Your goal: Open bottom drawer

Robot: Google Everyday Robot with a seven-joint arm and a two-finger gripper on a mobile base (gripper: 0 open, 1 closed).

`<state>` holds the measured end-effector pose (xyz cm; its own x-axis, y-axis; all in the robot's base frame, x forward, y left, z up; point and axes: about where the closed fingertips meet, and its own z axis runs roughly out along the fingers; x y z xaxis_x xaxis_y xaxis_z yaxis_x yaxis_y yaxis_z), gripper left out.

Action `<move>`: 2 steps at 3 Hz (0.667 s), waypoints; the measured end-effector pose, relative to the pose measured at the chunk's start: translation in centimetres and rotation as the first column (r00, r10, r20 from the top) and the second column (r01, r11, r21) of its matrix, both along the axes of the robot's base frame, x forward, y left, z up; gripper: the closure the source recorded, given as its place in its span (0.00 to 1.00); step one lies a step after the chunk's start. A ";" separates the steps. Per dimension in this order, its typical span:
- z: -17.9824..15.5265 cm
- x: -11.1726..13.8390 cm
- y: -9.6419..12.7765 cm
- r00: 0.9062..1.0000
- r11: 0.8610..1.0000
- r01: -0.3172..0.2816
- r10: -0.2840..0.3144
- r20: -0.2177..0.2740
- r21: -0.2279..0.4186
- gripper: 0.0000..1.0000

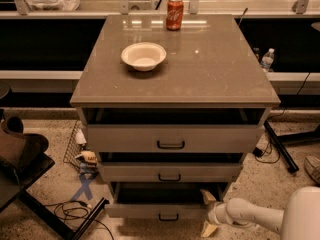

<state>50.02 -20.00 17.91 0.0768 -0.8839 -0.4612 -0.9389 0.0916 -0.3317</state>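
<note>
The bottom drawer (150, 210) is the lowest and narrowest of three grey-beige fronts, with a small black bar handle (168, 217). It stands pulled out a little, with a dark gap above its front. My gripper (208, 213) is at the right end of this drawer front, on a white arm (250, 216) coming in from the lower right. Its two yellowish fingers (207, 196) are spread, one above and one below the panel's right end. The gripper is open.
The middle drawer (170, 173) and top drawer (170, 139) are also slightly out. On the cabinet top (210, 79) sit a white bowl (143, 55) and a red can (174, 13). Cables (70, 211) and a dark chair (20, 159) lie on the left floor, and a black stand leg (280, 146) on the right.
</note>
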 end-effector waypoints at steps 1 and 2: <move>-0.1 -0.1 0.2 1.000 1.000 -0.002 0.002 -0.002 0.002 0.26; -0.2 -0.1 0.4 1.000 1.000 -0.004 0.004 -0.004 0.004 0.26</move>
